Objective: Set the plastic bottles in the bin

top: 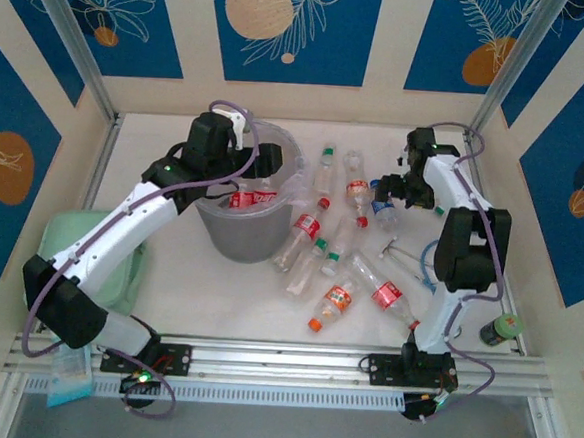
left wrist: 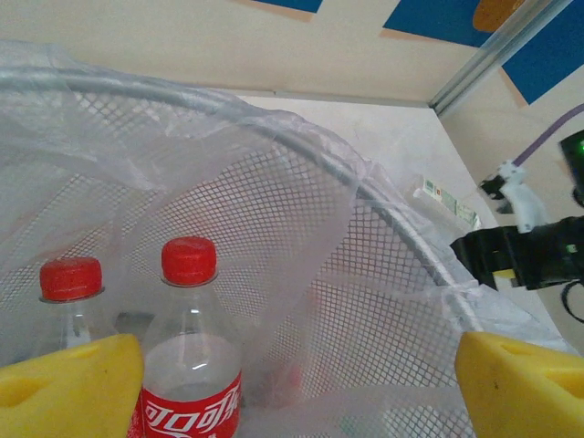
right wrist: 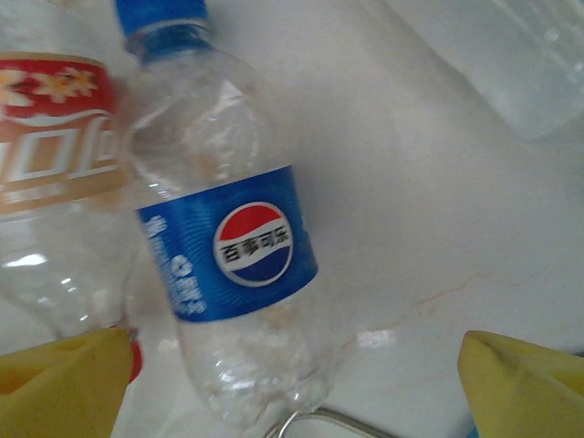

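The bin [top: 233, 237] stands left of centre, and my left gripper [top: 259, 167] hangs open over its mouth. In the left wrist view my left gripper [left wrist: 297, 392] has nothing between its yellow fingertips [left wrist: 68, 388]. Beyond them two red-capped plastic bottles [left wrist: 189, 347] stand inside the bin's mesh wall [left wrist: 255, 210] and bag. Several more plastic bottles [top: 307, 225] lie scattered right of the bin. My right gripper [top: 386, 189] is open low over a blue-labelled bottle [right wrist: 228, 246], which lies on the table between and ahead of my right gripper [right wrist: 292, 392]. A red-labelled bottle [right wrist: 55, 182] lies beside it.
A pale green tray [top: 65, 233] lies under the left arm. A bent wire piece [top: 390, 249] sits near the right arm, its loop [right wrist: 310, 424] just under the blue-labelled bottle's base. A green-capped item [top: 505, 327] stands by the right rail. Walls close the table's far and side edges.
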Robot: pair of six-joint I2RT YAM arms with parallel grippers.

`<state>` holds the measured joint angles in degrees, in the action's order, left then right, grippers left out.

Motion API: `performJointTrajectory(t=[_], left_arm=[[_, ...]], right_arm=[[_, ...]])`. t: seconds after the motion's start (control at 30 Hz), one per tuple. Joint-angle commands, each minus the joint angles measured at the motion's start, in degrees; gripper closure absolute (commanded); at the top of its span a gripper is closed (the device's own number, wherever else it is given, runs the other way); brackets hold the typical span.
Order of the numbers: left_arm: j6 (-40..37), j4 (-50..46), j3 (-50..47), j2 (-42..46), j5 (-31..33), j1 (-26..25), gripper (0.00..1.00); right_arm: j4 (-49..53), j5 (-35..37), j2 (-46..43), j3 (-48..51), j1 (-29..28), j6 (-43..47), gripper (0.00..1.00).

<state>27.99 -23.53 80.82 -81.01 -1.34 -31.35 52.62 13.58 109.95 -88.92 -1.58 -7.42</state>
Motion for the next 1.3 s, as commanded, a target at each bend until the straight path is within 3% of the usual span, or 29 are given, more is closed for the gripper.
performJointTrajectory(t=[0.0,0.53,0.93,1.13,1.27], left_arm=[[-1.4,0.2,-1.3,3.9,-1.0,0.9,0.12],[0.7,1.6,-5.1,4.6,-2.4,2.0,0.12],[1.5,1.1,-4.4,2.7,-5.1,2.0,0.12],[2.2,5.2,-5.3,3.4,-7.6,2.0,0.12],[3.8,11.4,-6.3,4.5,-10.5,2.1,0.08]], right_arm=[[2.6,-0.8,3.8,-2.9,-0.3,0.2,0.08],[2.0,-4.0,4.3,0.9,-1.1,0.4,0.10],[5.7,-3.9,0.3,0.9,0.0,-0.8,0.37],[6.0,-4.1,-4.1,-0.1,0.2,-1.6,0.44],[4.7,-8.9,-9.6,-0.4,0.2,-3.8,0.47]])
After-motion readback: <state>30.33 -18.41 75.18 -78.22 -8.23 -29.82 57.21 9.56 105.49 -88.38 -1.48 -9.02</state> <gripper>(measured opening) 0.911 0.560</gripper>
